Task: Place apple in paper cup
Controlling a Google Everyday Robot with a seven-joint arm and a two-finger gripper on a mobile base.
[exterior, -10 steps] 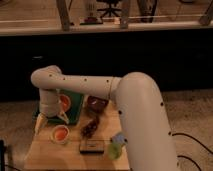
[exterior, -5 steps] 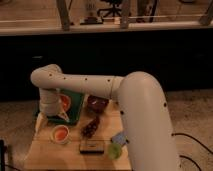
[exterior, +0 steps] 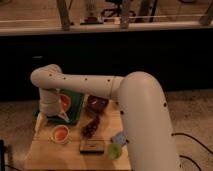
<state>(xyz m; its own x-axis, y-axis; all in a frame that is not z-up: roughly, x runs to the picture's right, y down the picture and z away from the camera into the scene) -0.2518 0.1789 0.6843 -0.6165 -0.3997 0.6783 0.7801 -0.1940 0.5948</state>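
A white paper cup (exterior: 60,134) stands on the wooden table (exterior: 50,155) near its left side, and its inside looks orange-red; I cannot tell what is in it. A small green round thing (exterior: 114,151), possibly the apple, lies at the table's front right beside my arm. My gripper (exterior: 41,121) hangs at the end of the white arm (exterior: 80,85) at the table's left edge, just up and left of the cup. I cannot make out anything held in it.
A green tray (exterior: 75,102) with an orange-red thing in it lies behind the cup. A dark bowl (exterior: 97,103) stands at the back middle. A dark snack (exterior: 90,128) and a flat dark bar (exterior: 93,146) lie mid-table. A bluish thing (exterior: 119,137) sits by the green one.
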